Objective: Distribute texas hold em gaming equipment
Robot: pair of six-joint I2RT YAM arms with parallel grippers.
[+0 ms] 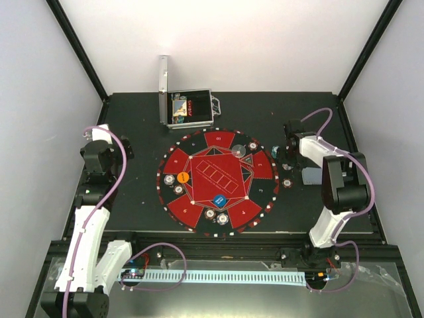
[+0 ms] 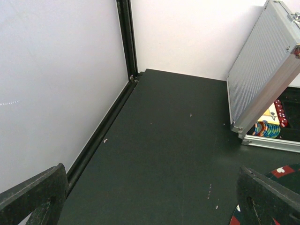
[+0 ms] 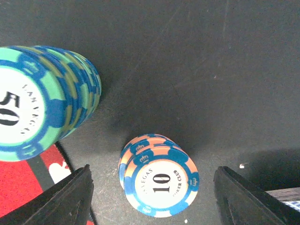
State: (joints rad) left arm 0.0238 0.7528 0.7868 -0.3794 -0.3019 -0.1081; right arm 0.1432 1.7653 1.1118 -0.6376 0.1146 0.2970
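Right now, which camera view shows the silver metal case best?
The top external view: the whole silver case shows there, open, its lid standing upright. The left wrist view shows only the ribbed lid and a corner of the tray with coloured chips. The right wrist view does not show it.

The 50 chips (image 3: 44, 101) are green with blue stripes, the 10 chips (image 3: 159, 177) blue with orange stripes

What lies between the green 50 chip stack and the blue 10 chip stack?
Only bare black table between 50 stack and 10 stack, in the right wrist view.
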